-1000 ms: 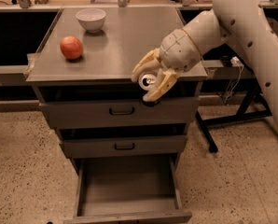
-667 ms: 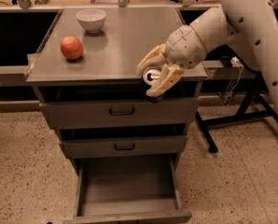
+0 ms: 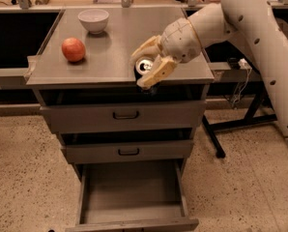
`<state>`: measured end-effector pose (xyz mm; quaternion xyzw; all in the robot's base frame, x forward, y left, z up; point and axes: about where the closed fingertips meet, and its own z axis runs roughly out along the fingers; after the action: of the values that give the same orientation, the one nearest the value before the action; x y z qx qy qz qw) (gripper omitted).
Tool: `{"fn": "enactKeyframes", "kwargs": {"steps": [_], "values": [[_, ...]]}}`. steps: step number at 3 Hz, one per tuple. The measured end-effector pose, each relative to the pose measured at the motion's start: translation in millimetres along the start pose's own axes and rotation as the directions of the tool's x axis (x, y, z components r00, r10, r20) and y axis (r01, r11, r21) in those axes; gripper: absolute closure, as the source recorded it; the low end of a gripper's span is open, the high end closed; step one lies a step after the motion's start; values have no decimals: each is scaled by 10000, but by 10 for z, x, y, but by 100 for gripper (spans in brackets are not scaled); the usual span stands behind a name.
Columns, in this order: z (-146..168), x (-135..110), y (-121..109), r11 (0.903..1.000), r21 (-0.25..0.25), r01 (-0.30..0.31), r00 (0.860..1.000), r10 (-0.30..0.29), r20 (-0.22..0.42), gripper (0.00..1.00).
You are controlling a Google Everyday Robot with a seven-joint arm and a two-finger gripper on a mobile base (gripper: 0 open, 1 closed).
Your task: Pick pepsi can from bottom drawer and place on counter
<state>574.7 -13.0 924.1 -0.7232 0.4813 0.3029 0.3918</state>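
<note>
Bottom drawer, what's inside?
The open grey metal bottom drawer shows bare floor; its back is covered. The claw holds the blue pepsi can at the grey counter's front edge.

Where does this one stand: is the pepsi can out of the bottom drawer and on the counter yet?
Done: the bottom drawer stands open with no can in it. In hand: the gripper holds the pepsi can between its jaws at the front edge of the counter. Left: set the can fully on the counter and release it.
</note>
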Motion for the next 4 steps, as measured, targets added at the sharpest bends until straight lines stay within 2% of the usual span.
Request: {"fn": "enactKeyframes", "kwargs": {"steps": [1, 2, 3, 4], "values": [[-37, -327, -631, 9741, 1908, -1213, 9917, 1106, 660, 100], [-83, -304, -791, 9184, 3198, -2328, 9722, 2115, 1004, 100], [187, -119, -1052, 9024, 3151, -2940, 9499, 2393, 2009, 100], [202, -81, -1127, 9000, 3144, -3019, 9452, 2397, 2214, 100]]}}
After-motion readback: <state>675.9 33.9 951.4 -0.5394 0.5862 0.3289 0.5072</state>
